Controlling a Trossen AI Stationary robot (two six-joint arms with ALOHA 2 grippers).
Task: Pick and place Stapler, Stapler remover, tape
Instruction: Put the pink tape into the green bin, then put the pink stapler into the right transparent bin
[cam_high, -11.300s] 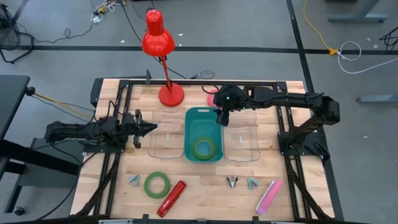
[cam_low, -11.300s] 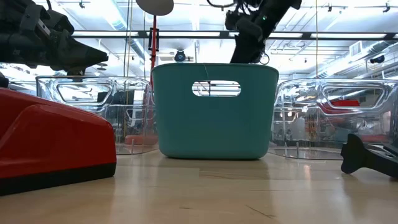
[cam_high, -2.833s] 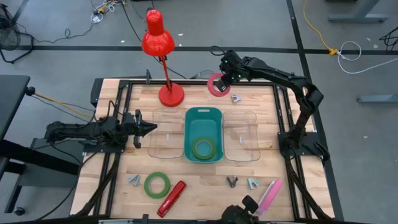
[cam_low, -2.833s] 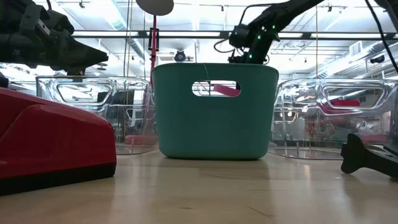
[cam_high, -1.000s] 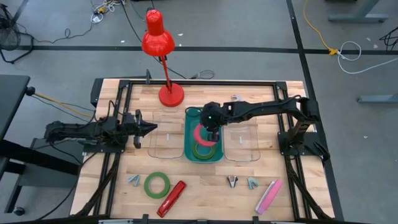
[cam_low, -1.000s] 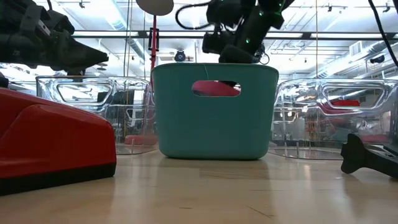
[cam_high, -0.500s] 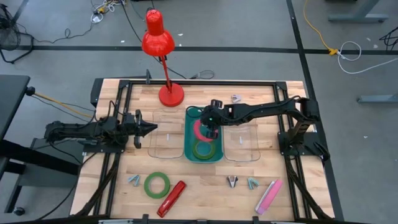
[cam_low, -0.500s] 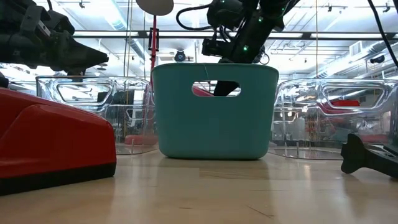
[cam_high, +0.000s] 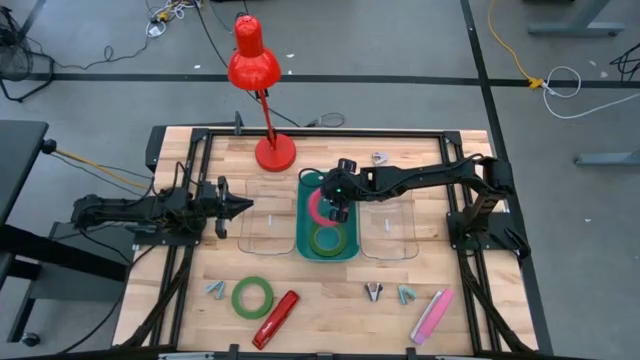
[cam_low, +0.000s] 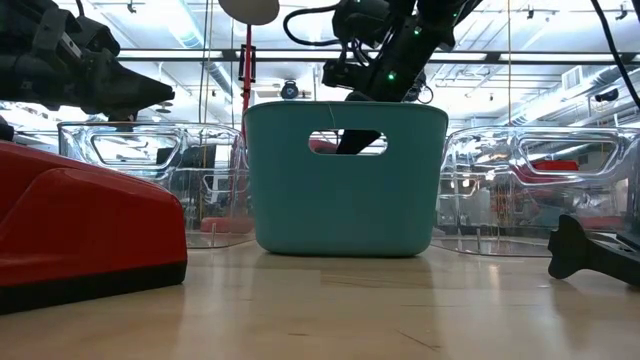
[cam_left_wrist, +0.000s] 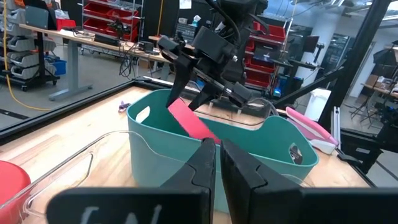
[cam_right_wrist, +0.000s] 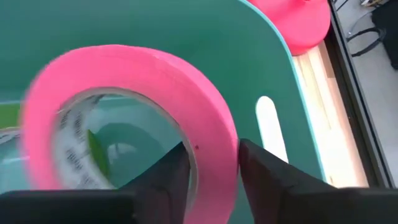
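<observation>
Tape roll (cam_right_wrist: 130, 118), pink, hangs inside teal bin (cam_high: 306, 238); right gripper (cam_high: 338, 203) fingers straddle its rim w/ gaps, grip released. Light, stiff hoop; best pinched thru the wall. Left gripper (cam_high: 235, 206) clenched, idle.

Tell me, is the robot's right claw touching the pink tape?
Cannot tell. In the right wrist view the right gripper's fingers straddle the pink tape's rim, contact unclear.

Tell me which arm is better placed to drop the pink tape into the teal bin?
The right arm. The right gripper is over the teal bin, fingers either side of the pink tape, inside it. The left gripper waits shut beside the clear tray.
</observation>
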